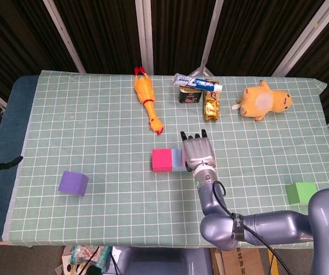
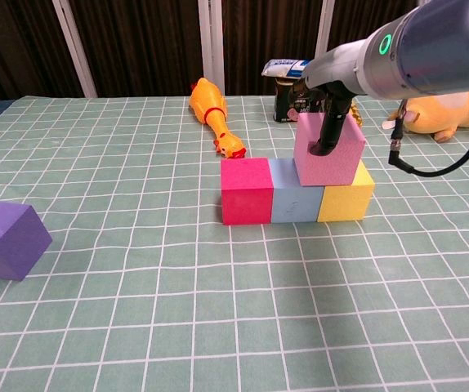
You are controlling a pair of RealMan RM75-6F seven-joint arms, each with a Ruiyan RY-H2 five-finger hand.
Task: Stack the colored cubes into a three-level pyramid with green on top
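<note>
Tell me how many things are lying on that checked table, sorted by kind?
Foam cubes: 6 – magenta cube, pale blue cube, yellow cube, pink cube, purple cube, green cube
Toys: 2 – rubber chicken, plush toy
Groceries: 3 – toothpaste tube, dark can, snack packet
Total: 11

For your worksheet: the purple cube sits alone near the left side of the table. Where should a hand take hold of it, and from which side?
Judging by its pose, take the purple cube from above, fingers on two opposite upright faces. It stands flat on the table, turned slightly askew to the grid, with open space around it, so the hand should turn to match its faces.
</note>
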